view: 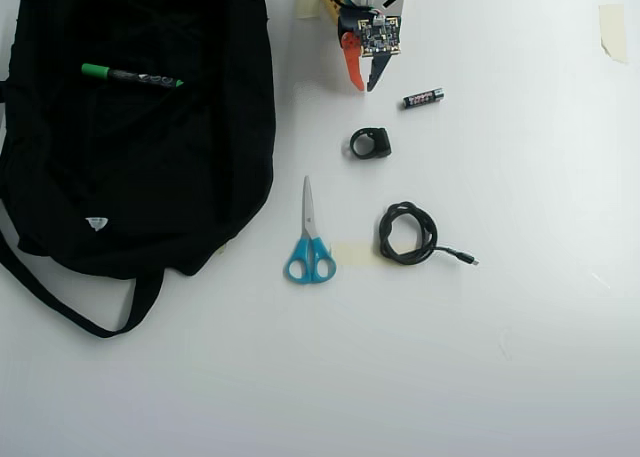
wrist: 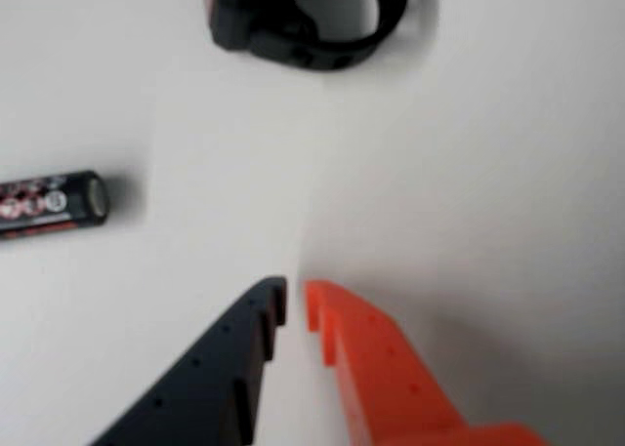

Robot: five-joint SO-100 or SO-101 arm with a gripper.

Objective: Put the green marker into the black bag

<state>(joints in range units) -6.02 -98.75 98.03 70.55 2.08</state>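
My hand (wrist: pixel 295 304) hangs over bare table (view: pixel 500 357), its black and orange fingers nearly together with a thin gap and nothing gripped. In the wrist view the battery (wrist: pixel 54 204) is cut off at the left edge and a blurred black ring-shaped object (wrist: pixel 303 21) at the top. Overhead, the green marker (view: pixel 130 76) lies on the black bag (view: pixel 140 177), well left of my hand.

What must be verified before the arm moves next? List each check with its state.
1. Fingers empty: ok, nothing between them.
2. Fingers spread enough to grasp: not ok, only a narrow gap.
3. Green marker located: ok, lying across the black bag in the overhead view.
4. Marker inside the bag, not just on top: cannot tell.
5. Way toward the bag free: ok, the battery lies on the far side.
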